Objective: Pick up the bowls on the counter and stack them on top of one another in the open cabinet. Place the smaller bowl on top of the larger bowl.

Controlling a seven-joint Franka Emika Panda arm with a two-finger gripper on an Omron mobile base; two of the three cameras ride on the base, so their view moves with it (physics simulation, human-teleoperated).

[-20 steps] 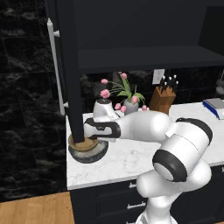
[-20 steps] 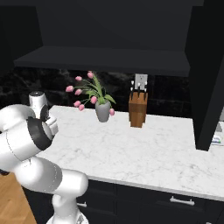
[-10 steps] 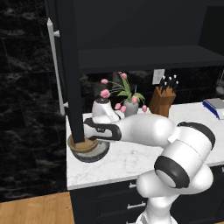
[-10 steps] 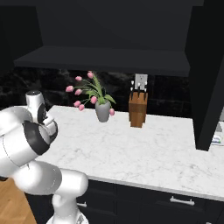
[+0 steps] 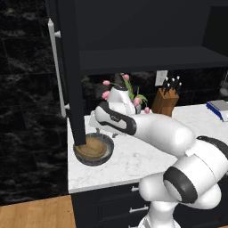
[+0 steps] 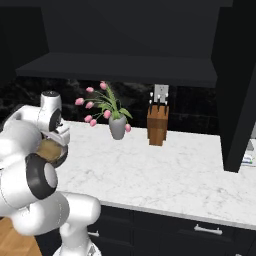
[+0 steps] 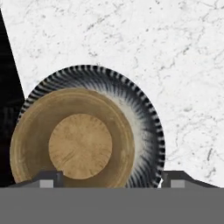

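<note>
Upright, smaller bowl (image 7: pixel 72 140) nested in larger bowl (image 7: pixel 146 122), mouths up, claw (image 7: pixel 111 178) spread wide

The gripper (image 7: pixel 111 178) hangs above the smaller bowl (image 7: pixel 72 139), its fingertips (image 7: pixel 48 178) standing apart, one over that bowl and the other off to its right. The smaller bowl sits inside the larger bowl (image 7: pixel 146 127), which rests on the surface (image 7: pixel 175 61) at its left end, clear of the open cabinet's door (image 5: pixel 71 67). Beyond the gripper, toward the back wall, stands a flower vase (image 6: pixel 117 126); a knife block (image 6: pixel 157 125) stands further right of it.
</note>
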